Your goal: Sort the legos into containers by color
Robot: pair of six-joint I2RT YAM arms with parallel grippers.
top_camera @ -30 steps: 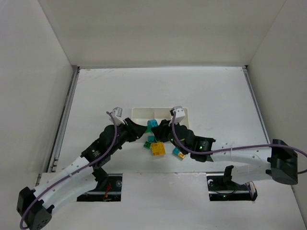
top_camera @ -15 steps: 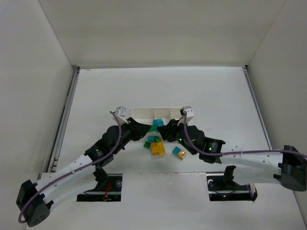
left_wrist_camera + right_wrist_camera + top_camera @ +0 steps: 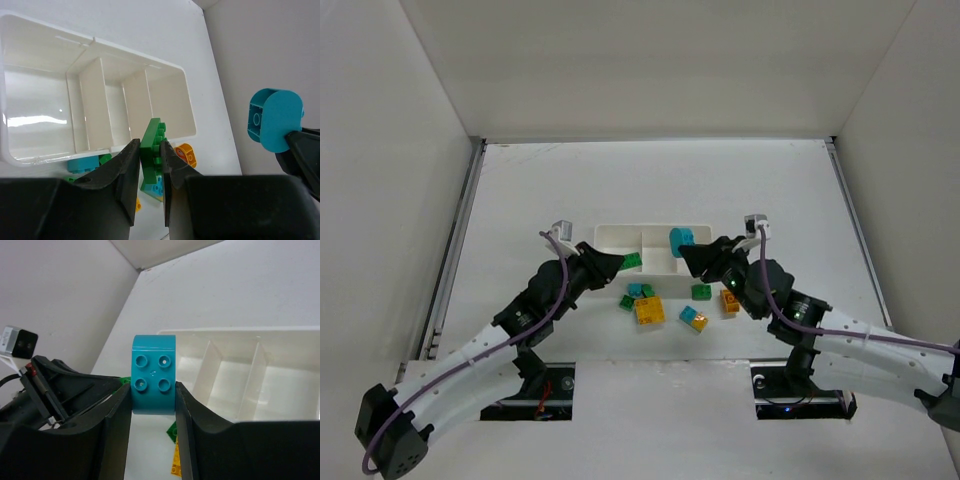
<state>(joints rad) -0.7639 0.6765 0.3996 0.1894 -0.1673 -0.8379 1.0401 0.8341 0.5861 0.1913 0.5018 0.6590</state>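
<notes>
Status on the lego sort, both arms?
Left gripper shut on green plastic lego brick; right gripper shut on cyan rounded lego brick. White three-compartment plastic tray shows no bricks inside. Loose bricks lie beside it; nothing blocks it.

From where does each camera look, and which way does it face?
Top external: above and behind the bases, looking down at the table; left arm, right arm and white tray show.
Left wrist: on the left arm, facing the tray past the left tool, shut on a green brick.
Right wrist: on the right arm, facing the tray past the right tool, shut on a cyan brick.
Both wrist views share the tray and the cyan brick.
</notes>
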